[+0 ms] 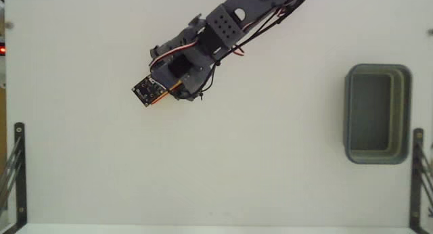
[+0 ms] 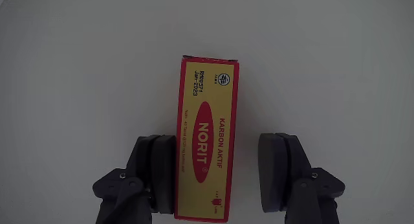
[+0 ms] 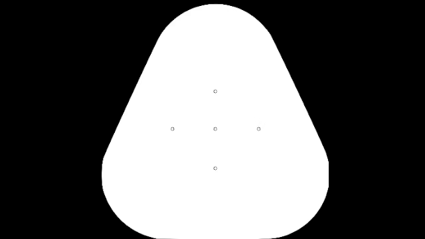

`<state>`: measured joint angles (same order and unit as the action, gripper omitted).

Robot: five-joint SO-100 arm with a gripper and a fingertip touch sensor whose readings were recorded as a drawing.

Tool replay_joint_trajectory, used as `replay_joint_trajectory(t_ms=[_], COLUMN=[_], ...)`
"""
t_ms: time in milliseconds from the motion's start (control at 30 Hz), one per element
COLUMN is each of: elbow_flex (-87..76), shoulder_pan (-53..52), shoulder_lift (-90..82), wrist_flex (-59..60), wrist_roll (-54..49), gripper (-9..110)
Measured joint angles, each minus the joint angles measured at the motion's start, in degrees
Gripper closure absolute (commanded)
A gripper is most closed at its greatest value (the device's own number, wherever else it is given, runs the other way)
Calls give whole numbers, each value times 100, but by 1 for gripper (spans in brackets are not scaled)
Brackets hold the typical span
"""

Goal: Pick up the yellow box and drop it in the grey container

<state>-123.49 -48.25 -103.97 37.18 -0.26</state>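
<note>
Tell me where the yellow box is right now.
In the wrist view the box lies on the white table between the open tool's fingers, touching the left one.

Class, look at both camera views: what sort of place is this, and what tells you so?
Probably a hobby or lab tabletop test rig: a bare white table, black brackets at its edges, and only a yellow box and grey container.

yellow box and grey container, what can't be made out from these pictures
- Yellow box: hidden under the arm in the fixed view; its near end is just inside the wrist view's bottom edge.
- Fingers: bases cut off there.
- Grey container: outside the wrist view.
</note>
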Motion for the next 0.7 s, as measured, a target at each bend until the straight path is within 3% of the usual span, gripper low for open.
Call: replay_joint_trajectory(t_ms=[700], elbow_flex=[0], shoulder_pan=[0], shoulder_lift=[0], wrist_flex=[0], wrist_roll=[0], gripper=[33])
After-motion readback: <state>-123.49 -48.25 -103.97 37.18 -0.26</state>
